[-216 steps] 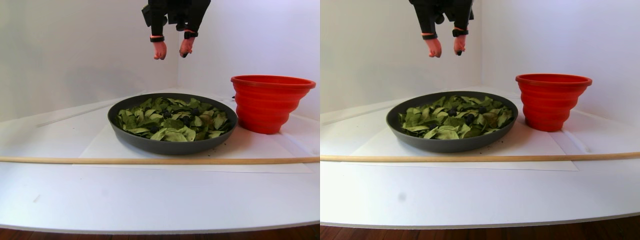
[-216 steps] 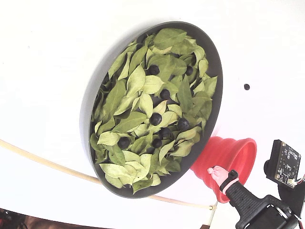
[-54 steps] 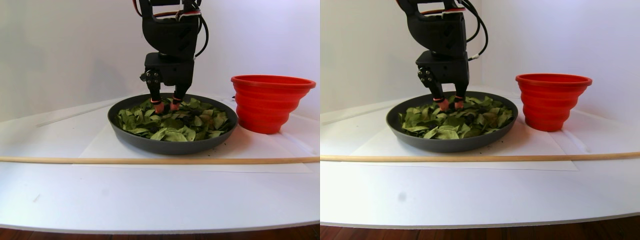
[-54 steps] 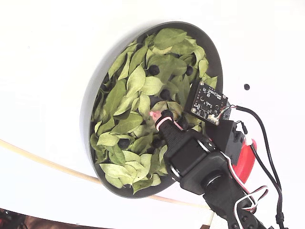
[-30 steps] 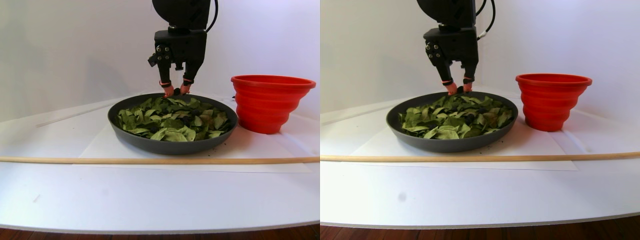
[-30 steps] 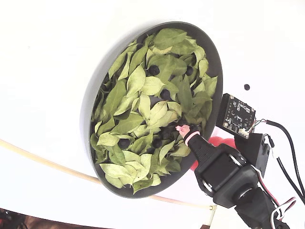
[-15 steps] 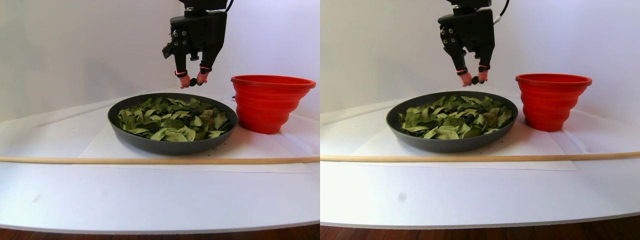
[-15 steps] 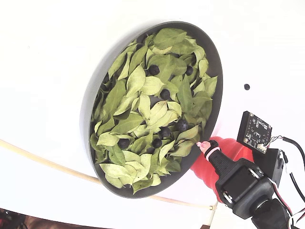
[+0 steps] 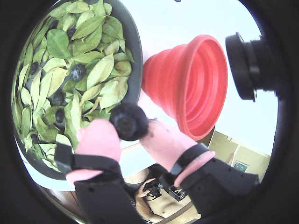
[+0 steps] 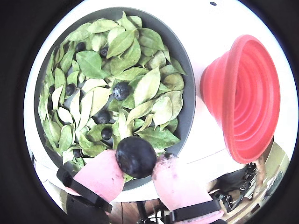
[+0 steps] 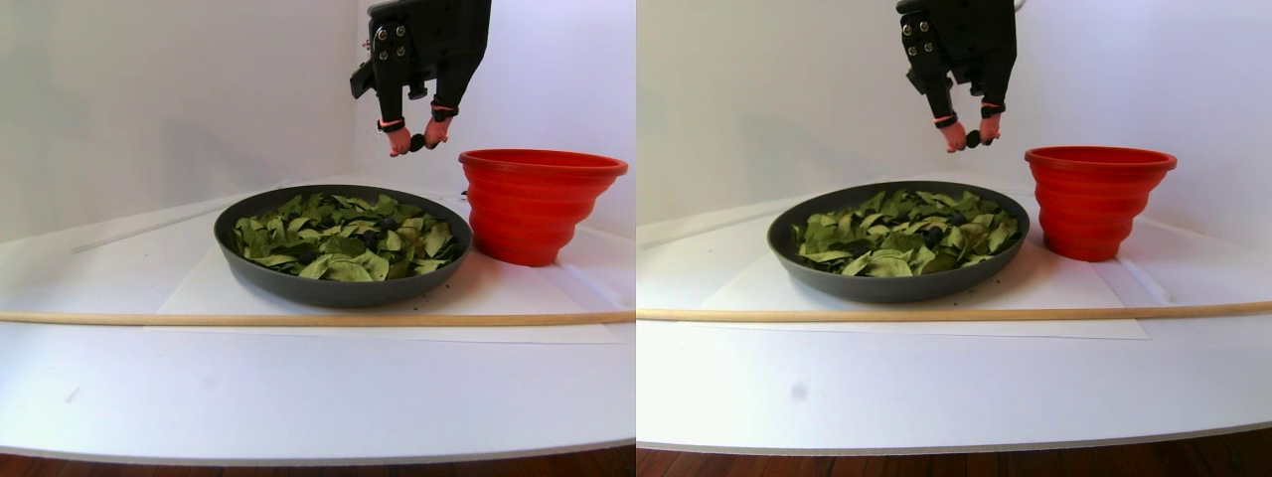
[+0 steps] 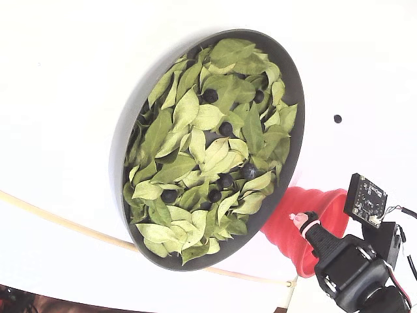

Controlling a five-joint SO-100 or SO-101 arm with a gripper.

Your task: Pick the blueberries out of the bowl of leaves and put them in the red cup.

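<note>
White table (image 11: 298,397) and white walls frame the scene, with a thin wooden rod (image 11: 298,319) lying across the table in front of the bowl (image 11: 328,288) in the stereo pair view. The bowl, a large dark grey oval, is filled with green leaves (image 12: 195,130), and several blueberries (image 12: 210,96) sit scattered among them. Just beside the bowl, to its right in the stereo pair view, stands the red cup (image 11: 537,204), upright with its wide mouth facing up.

The gripper (image 11: 416,143) hangs in the air above the bowl's far right rim, close to the cup's mouth but not yet over it, at about the height of the cup's rim or a little higher. Its pink-covered fingertips (image 10: 100,175) are closed to a narrow gap around a single blueberry (image 10: 136,157), which both wrist views show pinched between them, dark and round, with its crown end visible in a wrist view (image 9: 128,122). The berry is clear of the leaves. In the fixed view the gripper (image 12: 298,218) overlaps the near edge of the cup (image 12: 326,208), with a small circuit board (image 12: 365,200) mounted on the arm beside it. A tiny black dot (image 12: 337,119) marks the table beyond the bowl.
</note>
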